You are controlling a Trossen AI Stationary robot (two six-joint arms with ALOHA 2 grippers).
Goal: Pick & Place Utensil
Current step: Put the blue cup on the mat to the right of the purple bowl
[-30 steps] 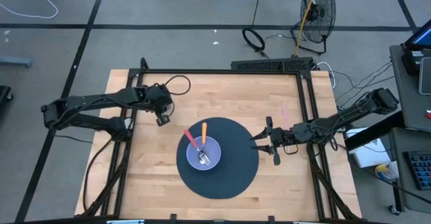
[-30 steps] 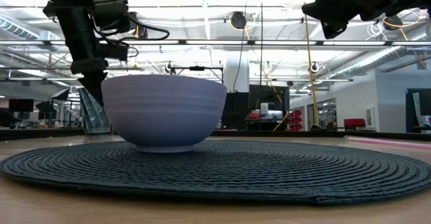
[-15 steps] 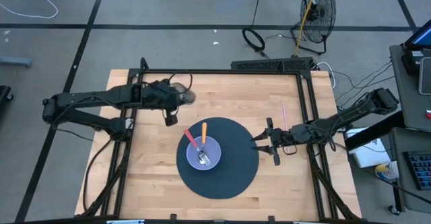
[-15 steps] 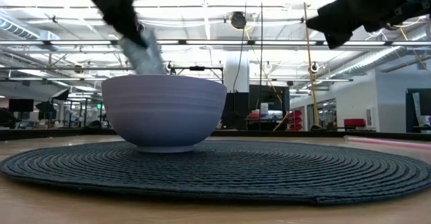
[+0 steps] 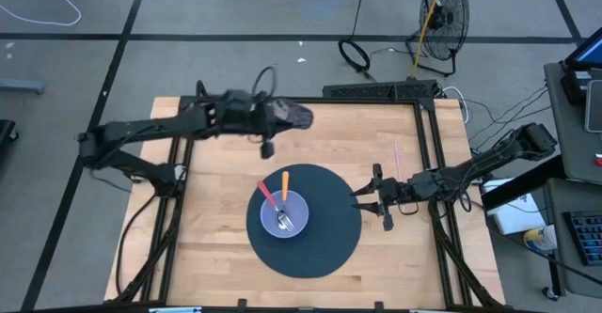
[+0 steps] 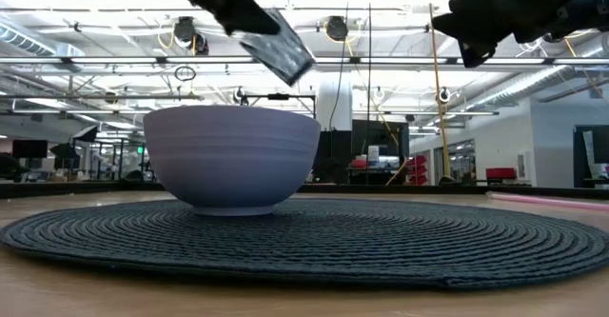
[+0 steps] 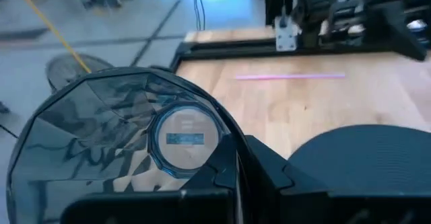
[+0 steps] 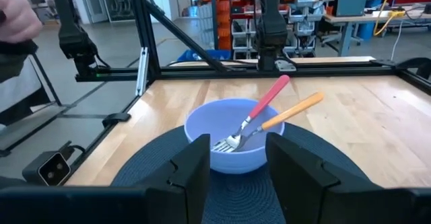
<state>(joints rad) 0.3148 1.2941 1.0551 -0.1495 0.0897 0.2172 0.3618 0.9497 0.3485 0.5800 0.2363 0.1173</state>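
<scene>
Table (image 5: 216, 247): pale wood, framed by black rails. All places below are given from the bowl.

Placemat (image 5: 329, 242): round, dark, woven. The bowl sits on it, off its centre toward my left arm's side.

Bowl (image 5: 284, 214): lavender, upright. It holds two utensils: a red-handled fork (image 8: 232, 140) lying with its tines inside and an orange-handled piece (image 5: 285, 184), both handles leaning out over the rim toward the far edge of the table.

My left arm: reaches over the table beyond the bowl, toward the far rail. My left gripper (image 5: 267, 148) hangs above bare wood, well apart from the bowl and just off the mat's far edge. Its fingers are shut on the rim of a clear cup.

My right gripper (image 5: 360, 196): to the bowl's right, over the mat's rim, pointed at the bowl. Fingers parted, empty; the bowl shows between them in the wrist view.

Pink straw (image 5: 397, 160): thin, lying flat on bare wood, beyond my right gripper, well apart from the bowl.
</scene>
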